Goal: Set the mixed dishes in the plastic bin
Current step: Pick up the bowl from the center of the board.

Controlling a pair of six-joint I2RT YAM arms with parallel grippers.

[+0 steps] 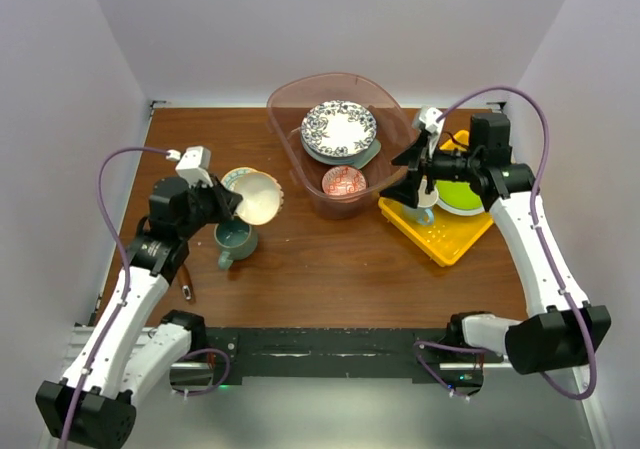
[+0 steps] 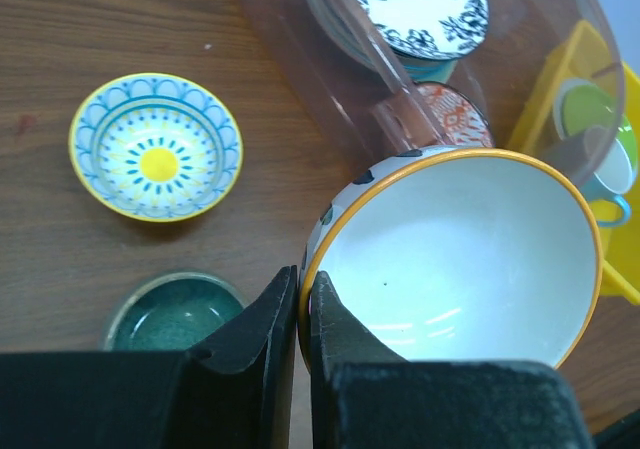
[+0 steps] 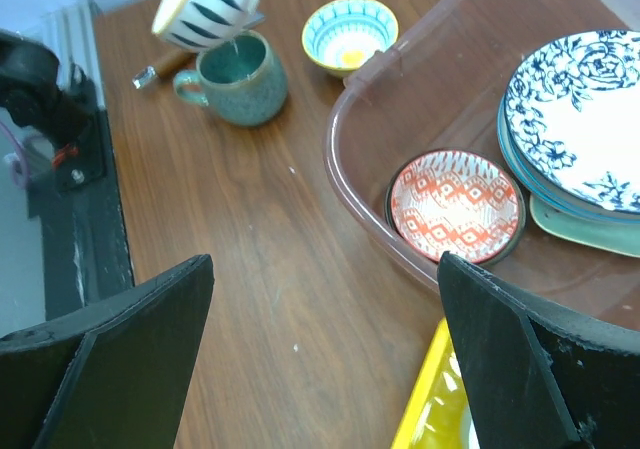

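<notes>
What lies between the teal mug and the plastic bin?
Only bare tabletop separates the teal mug and the plastic bin, clearest in the right wrist view.

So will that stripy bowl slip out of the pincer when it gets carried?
It might. The bowl looks glossy, so it is probably slippery, and the left pincer pinches only its thin rim, so it could swivel. It looks like glazed ceramic: likely stiff, fairly heavy, and apt to chip if dropped.

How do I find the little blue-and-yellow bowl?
Start at the big pinkish plastic bin. Left of it, on the table, sits the small bowl. Unlike the teal mug nearby, it has blue scallops around a yellow dot.
</notes>
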